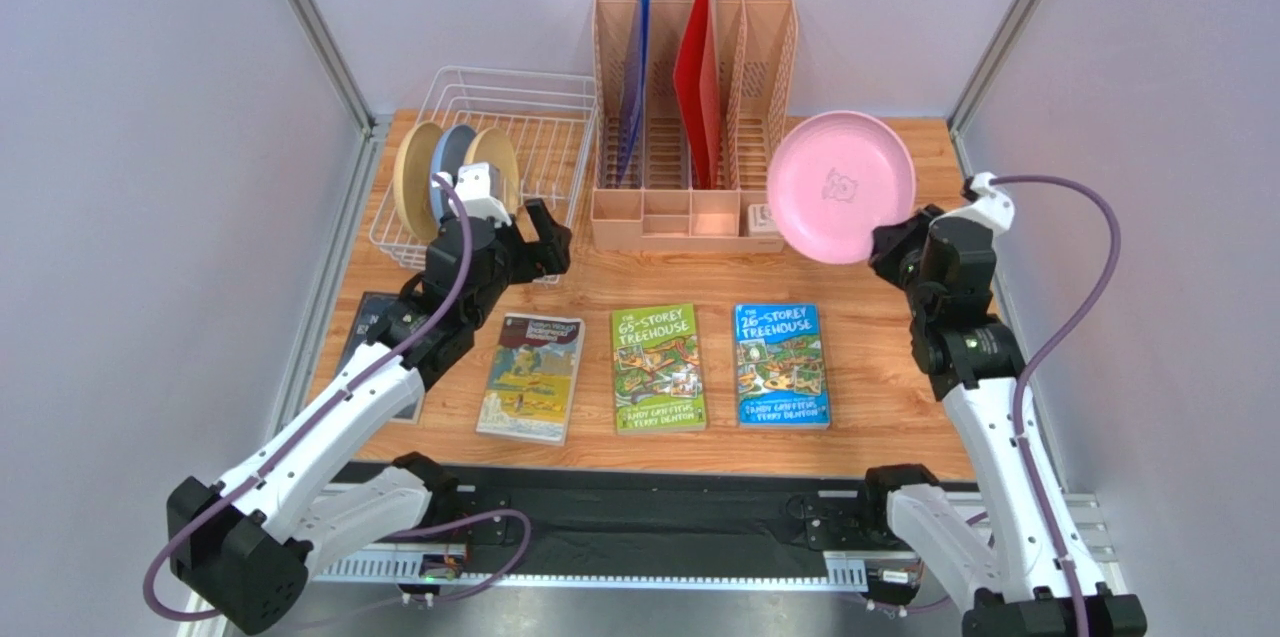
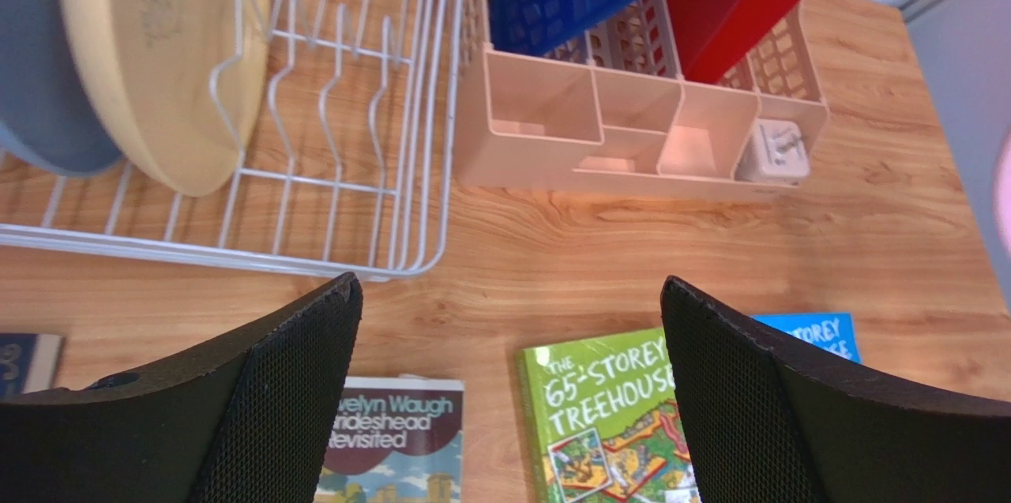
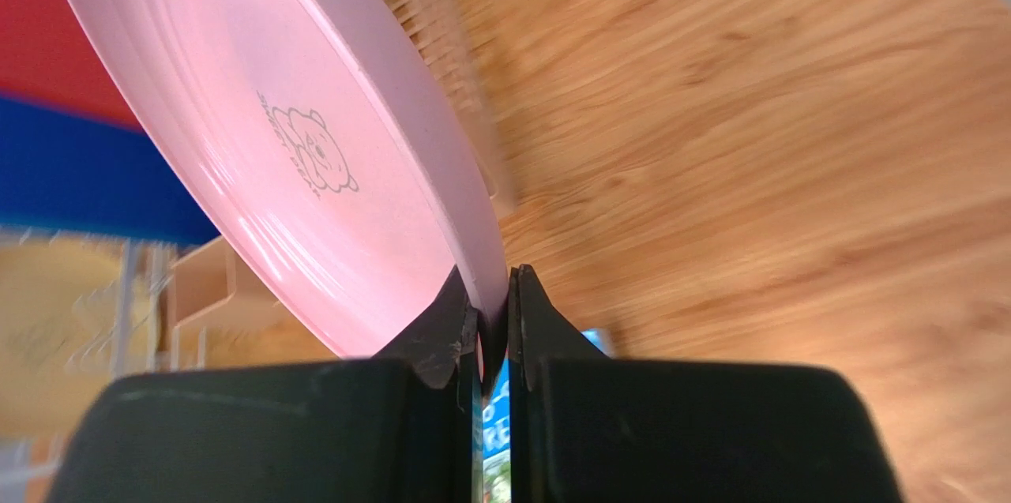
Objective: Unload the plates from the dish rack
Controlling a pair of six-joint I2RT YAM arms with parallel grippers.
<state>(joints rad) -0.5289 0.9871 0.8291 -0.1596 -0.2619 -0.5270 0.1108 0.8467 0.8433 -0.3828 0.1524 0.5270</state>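
Over the table [image 1: 902, 397], right side: pink plate [image 1: 842, 189] is being held tilted in the air, beside the organizer [image 1: 763, 67].
Right gripper [image 3: 489, 278]: jaws are being pressed onto the pink plate's rim.
Left gripper [image 2: 510, 280]: jaws are being held wide, nothing between them, just in front of the rack [image 1: 549, 142].
Rack: left tan plate [image 1: 416, 175], blue plate [image 1: 451, 165] and right tan plate [image 1: 493, 165] are being propped upright at its left end.
Table front: books [image 1: 658, 367] are being borne flat in a row.
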